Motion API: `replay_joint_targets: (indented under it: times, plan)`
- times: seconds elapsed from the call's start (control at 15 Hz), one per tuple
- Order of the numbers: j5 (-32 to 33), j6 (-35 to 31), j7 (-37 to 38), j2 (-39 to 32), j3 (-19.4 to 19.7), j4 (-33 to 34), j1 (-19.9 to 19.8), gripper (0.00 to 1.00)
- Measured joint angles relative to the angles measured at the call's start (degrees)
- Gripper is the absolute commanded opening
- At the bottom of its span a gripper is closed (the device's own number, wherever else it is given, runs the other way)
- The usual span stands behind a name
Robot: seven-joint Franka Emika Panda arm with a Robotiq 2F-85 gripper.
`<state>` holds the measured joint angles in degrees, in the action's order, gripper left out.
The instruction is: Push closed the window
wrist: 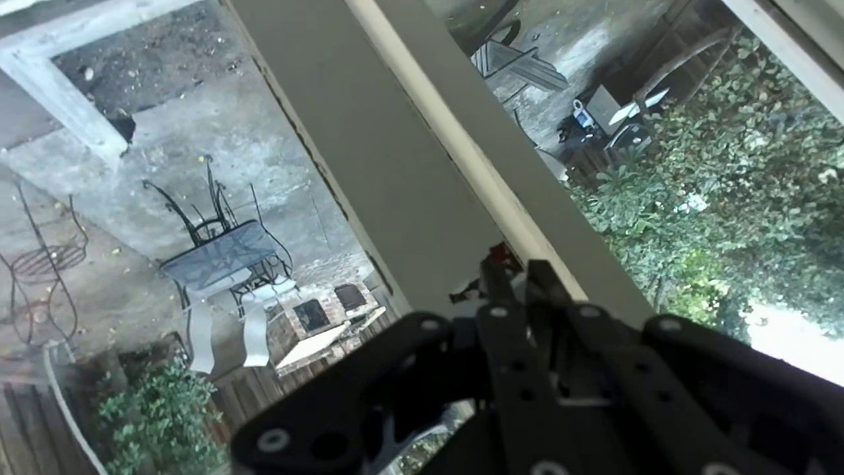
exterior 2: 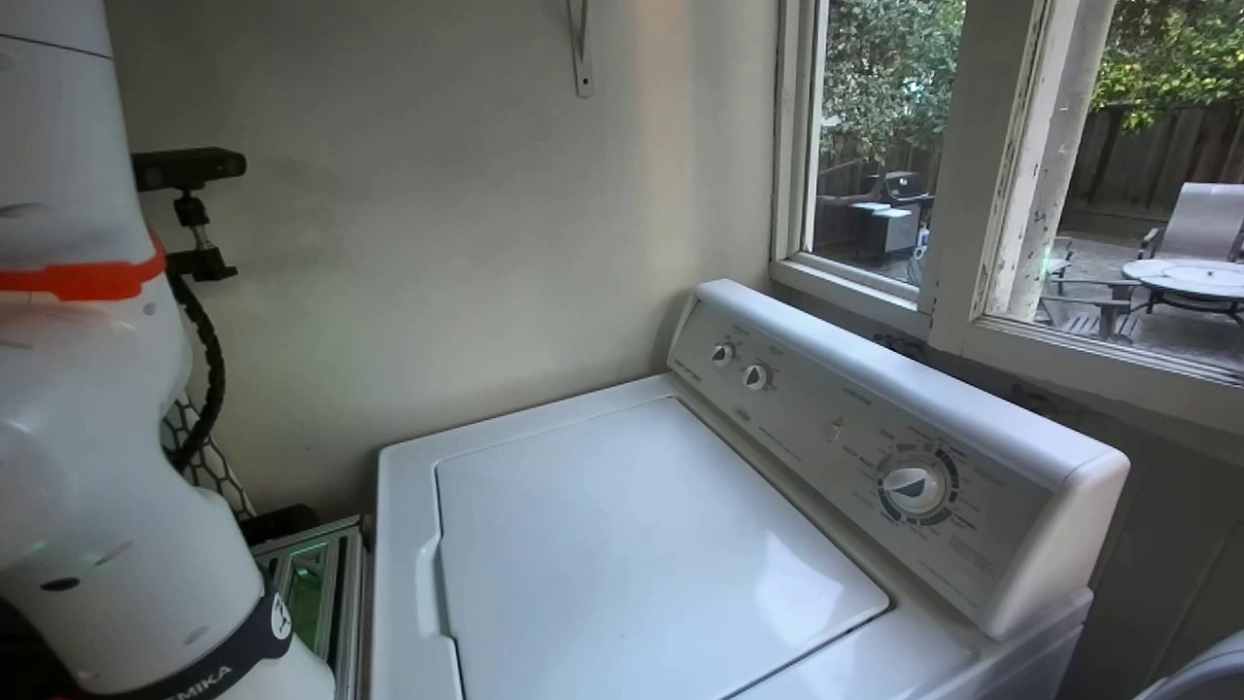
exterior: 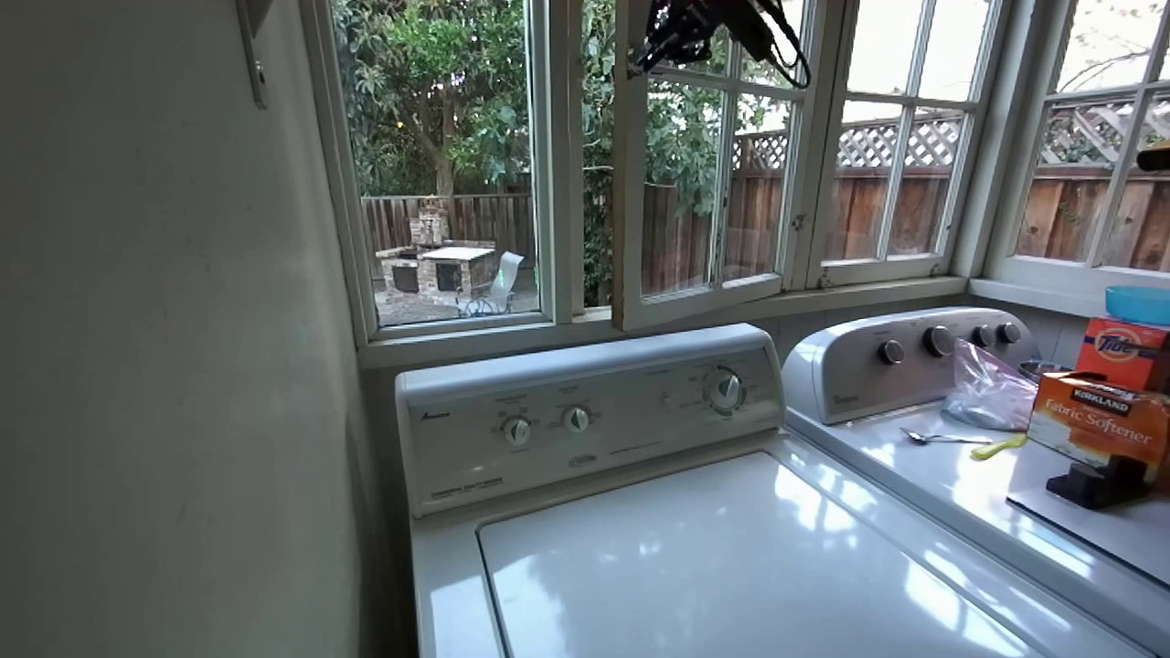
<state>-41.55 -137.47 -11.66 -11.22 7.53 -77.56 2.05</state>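
Standing below the ajar window (exterior: 708,183): white washer (exterior: 640,521), boxes (exterior: 1097,413) atop the neighbouring machine (exterior: 951,471)

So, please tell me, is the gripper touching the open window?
Cannot tell. In the wrist view, the gripper covers part of the window, but depth is unclear; no view plainly shows contact or a gap.

A red box (exterior: 1120,352) reads Tide; an orange box (exterior: 1092,422), KIRKLAND Fabric Softener; an arm band (exterior 2: 225,655), EMIKA.
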Motion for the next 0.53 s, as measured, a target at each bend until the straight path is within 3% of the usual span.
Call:
replay_joint_targets:
  times: [0.13,0.2,0.53]
  plan:
    - [0.16,0.59,5.97,-1.18,-1.69,1.73,-1.5,0.03]
    - [0.18,0.84,8.92,-1.81,-2.36,2.63,-2.07,0.12]
    - [0.2,0.68,9.02,-2.12,-2.4,2.91,-2.23,0.12]
